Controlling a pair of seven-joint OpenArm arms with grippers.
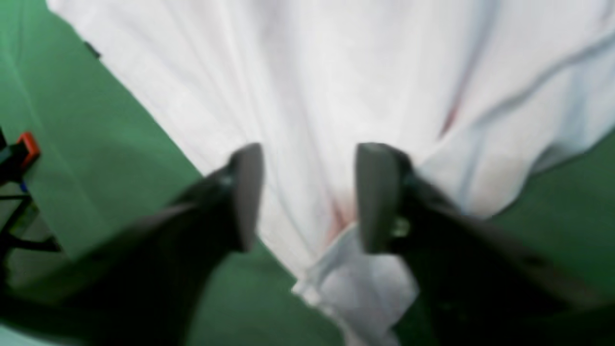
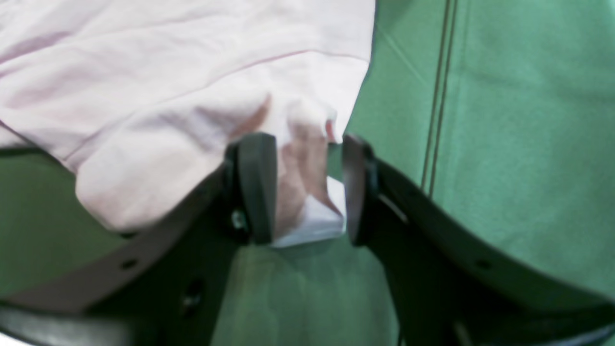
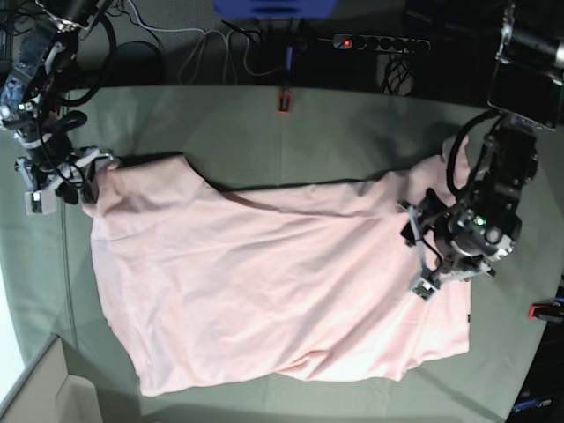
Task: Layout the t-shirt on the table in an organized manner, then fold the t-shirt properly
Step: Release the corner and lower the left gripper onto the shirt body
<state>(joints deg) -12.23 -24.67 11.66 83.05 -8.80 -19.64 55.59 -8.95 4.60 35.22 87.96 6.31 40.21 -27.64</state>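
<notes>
The light pink t-shirt (image 3: 264,291) lies spread across the table (image 3: 352,132), plain side up, with loose wrinkles; no lettering shows. My right gripper (image 3: 88,172) is at the shirt's far left corner. In the right wrist view the gripper (image 2: 307,190) has a bunch of the shirt (image 2: 168,72) between its jaws, above the green cloth (image 2: 504,144). My left gripper (image 3: 419,251) is over the shirt's right end. In the left wrist view it (image 1: 310,197) stands about half open, with folds of the shirt (image 1: 312,72) running together between the jaws. That view is blurred.
Red clamps sit at the table's far edge (image 3: 282,100) and right edge (image 3: 542,310); one shows in the left wrist view (image 1: 29,146). A power strip (image 3: 379,41) and cables lie beyond the far edge. A cardboard box (image 3: 35,388) is at the front left.
</notes>
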